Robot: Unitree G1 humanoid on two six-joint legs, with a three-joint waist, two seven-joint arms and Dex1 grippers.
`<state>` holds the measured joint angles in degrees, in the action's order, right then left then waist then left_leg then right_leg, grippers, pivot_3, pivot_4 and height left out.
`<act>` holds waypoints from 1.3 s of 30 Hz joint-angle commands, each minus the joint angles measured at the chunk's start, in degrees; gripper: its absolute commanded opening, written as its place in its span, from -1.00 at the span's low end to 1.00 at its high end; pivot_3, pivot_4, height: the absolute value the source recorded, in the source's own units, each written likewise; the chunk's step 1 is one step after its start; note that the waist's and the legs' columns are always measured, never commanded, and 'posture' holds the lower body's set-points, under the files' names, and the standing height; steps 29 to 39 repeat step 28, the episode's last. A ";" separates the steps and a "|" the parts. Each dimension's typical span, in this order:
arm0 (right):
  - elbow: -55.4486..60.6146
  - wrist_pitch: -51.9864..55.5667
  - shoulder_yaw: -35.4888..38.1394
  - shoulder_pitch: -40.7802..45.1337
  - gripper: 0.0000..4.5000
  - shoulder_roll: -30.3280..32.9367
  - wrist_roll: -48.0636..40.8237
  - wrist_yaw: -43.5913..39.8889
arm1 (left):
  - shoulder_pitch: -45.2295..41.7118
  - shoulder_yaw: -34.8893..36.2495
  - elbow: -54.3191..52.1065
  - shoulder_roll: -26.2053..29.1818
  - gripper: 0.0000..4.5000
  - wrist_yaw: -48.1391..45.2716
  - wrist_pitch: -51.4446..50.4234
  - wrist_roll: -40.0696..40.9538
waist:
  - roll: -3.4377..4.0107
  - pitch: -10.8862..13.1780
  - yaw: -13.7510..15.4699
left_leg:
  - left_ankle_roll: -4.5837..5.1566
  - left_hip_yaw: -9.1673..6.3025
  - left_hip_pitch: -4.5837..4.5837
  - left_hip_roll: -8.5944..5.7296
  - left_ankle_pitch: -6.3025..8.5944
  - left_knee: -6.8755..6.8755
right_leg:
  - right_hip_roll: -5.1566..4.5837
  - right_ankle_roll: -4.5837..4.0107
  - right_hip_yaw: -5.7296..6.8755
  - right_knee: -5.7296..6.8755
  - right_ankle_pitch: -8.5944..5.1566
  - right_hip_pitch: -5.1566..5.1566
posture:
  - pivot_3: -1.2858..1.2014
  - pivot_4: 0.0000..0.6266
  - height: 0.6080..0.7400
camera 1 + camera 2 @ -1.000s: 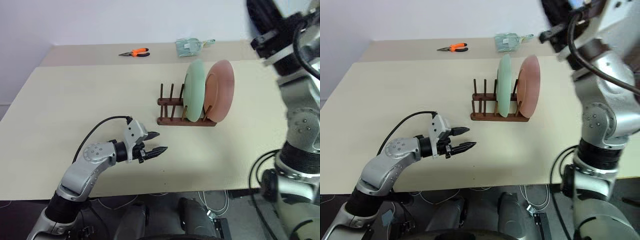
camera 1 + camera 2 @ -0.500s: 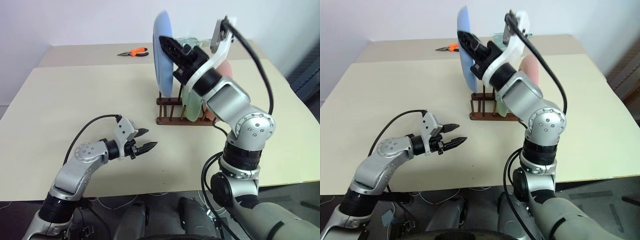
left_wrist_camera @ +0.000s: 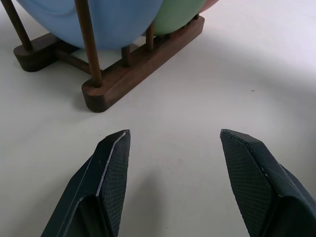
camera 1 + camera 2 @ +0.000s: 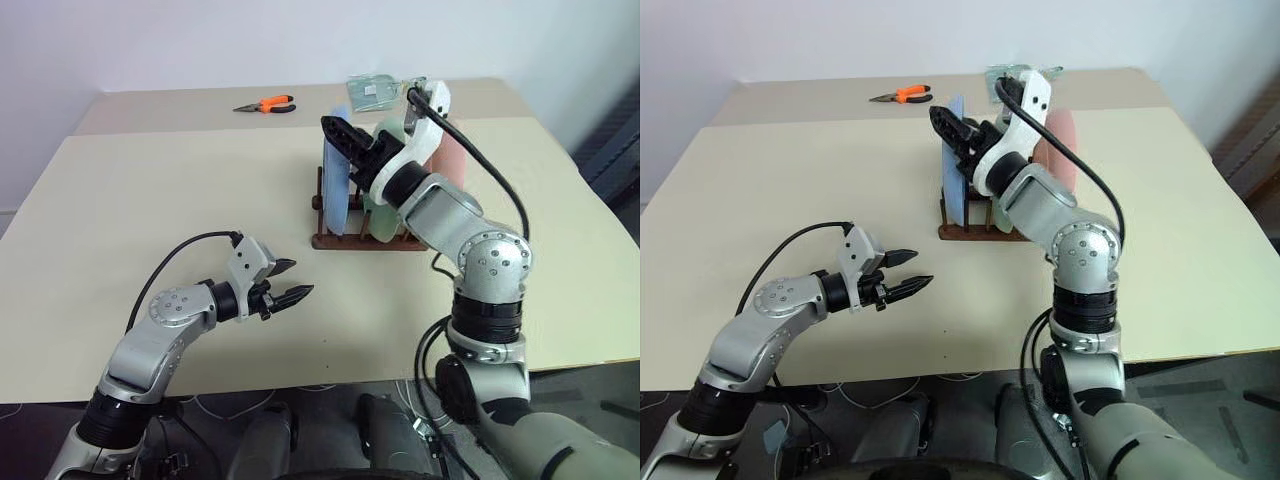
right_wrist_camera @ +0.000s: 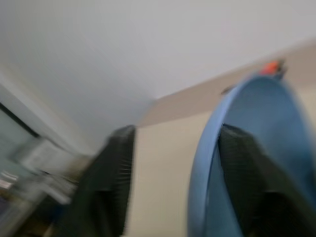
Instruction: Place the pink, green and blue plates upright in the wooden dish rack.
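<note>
Blue plate stands in the rack; right claw spread astride its rim; left claw wide, empty.

The left gripper is held low above the bench, its forearm reaching forward and its two black fingers spread apart with nothing between them. The right arm is raised and bent inward, its gripper pointed toward the robot's left, its fingers parted, one finger seen beyond the blue plate's rim.
</note>
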<state>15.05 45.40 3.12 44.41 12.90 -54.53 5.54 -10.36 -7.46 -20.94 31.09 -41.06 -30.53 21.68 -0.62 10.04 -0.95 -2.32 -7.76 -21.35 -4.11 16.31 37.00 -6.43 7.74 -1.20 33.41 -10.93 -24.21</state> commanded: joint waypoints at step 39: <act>-9.14 -28.04 14.68 -42.14 0.08 34.24 33.20 -46.62 | 3.15 7.37 8.34 -0.35 0.32 5.06 11.81 -7.79 | -0.05 -0.10 0.49 | 0.08 0.24 0.11 -0.01 0.05 0.16 | -0.20 0.09 -0.09 -0.25 -0.24 0.36 | 0.03 -0.52 1.00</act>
